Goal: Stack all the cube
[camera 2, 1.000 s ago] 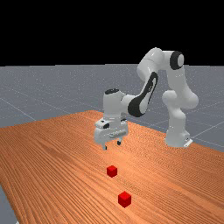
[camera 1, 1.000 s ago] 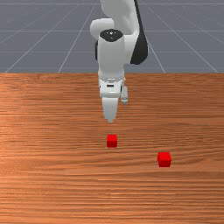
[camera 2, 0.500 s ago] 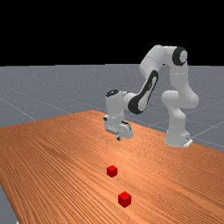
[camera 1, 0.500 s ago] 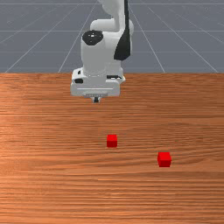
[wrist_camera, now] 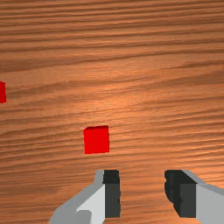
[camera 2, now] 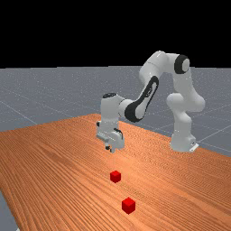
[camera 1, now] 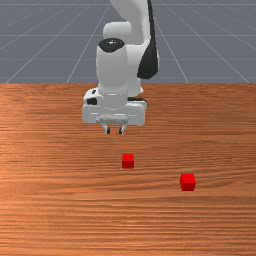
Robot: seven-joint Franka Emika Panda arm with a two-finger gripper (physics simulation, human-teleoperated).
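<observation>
- Two to stack: inner red cube (camera 1: 128, 161) and outer red cube (camera 1: 188, 182), both flat on the desk (camera 1: 50, 200), well apart.
- Your pincer (camera 1: 114, 131) hangs above the desk, fingers parted with a clear gap, nothing held.
- Front view: inner cube sits nearer the camera than your pincer and slightly to the front view's right. Outer cube is nearer the camera again and farther to the front view's right.
- Wrist view: inner cube lies ahead of the fingers, offset toward one of them, outside the gap.
- Step in hand, my read: approach for the first pick, inner cube the likely target. You have no stack so far.
- Next move: shift your hand over the inner cube until it's centred under the gap, then drop straight down.
- Yaw looks close to the cube's faces; I'd trim it slightly before you descend.
- Gap looks wide enough to straddle the cube, but don't count on much spare.
- Watch out: go down at this offset and you could land a finger on the cube or shove it away.
- After the grip: lift it clear, carry it over the outer cube, line up the faces, lower gently, release.
</observation>
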